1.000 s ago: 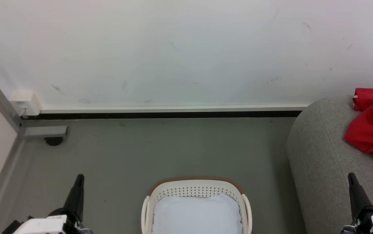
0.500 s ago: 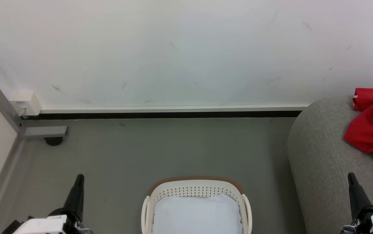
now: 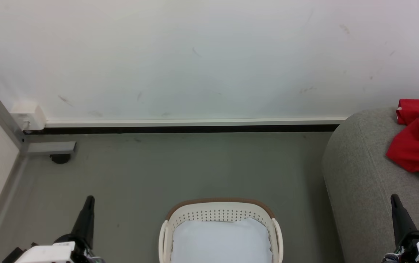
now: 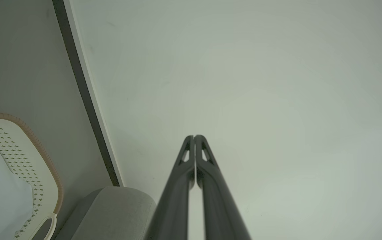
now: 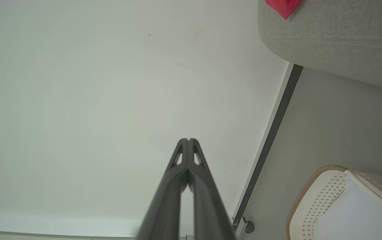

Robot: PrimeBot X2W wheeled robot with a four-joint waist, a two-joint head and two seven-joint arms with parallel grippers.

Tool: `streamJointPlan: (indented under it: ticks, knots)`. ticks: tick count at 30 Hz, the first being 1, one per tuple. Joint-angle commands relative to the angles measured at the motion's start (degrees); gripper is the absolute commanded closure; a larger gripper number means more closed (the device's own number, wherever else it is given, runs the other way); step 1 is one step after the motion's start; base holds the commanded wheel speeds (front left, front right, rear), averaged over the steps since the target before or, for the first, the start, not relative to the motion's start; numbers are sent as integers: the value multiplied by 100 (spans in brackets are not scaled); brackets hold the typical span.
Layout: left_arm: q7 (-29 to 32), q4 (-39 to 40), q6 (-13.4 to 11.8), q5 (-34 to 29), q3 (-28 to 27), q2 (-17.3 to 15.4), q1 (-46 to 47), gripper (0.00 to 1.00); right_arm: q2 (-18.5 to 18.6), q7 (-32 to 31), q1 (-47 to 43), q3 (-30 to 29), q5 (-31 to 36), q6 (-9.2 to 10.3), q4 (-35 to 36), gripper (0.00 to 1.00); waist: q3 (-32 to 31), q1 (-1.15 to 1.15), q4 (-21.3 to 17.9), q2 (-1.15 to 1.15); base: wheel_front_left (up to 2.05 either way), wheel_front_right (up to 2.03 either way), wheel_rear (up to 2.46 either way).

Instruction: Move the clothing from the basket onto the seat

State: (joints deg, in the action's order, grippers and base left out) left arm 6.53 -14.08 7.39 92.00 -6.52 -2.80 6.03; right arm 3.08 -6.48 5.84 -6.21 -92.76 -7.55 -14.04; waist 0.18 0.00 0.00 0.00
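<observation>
The red clothing [image 3: 417,142] with white stripes lies crumpled on the grey seat [image 3: 362,182] at the right edge of the head view; a red corner of the clothing [image 5: 282,6] shows on the seat [image 5: 337,36] in the right wrist view. The cream basket [image 3: 220,212] with a brown rim stands on the floor at bottom centre, holding a pale liner cloth [image 3: 221,243]. My left gripper [image 3: 89,200] is shut at the lower left, left of the basket. My right gripper [image 3: 395,199] is shut at the lower right, in front of the seat. Both point toward the wall with nothing held.
A white wall [image 3: 194,58] with a dark baseboard [image 3: 180,128] runs behind the grey floor [image 3: 180,168]. A metal frame foot with a caster [image 3: 57,153] and a pale panel stand at the far left. The basket [image 4: 27,160] and the seat's end [image 4: 117,210] also show in the left wrist view.
</observation>
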Motion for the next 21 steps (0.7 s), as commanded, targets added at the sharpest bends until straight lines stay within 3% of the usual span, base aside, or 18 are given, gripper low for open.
streamJointPlan:
  ticks: [1,21]
  knots:
    - [21,-2,32,77,-18,-11,56,100,2,6,75,-25,29,12,9,100,0,0,0,0,0,0,0]
    - [20,-1,32,77,-17,-11,56,100,-4,-4,76,-32,39,12,9,100,0,0,0,0,0,0,0]
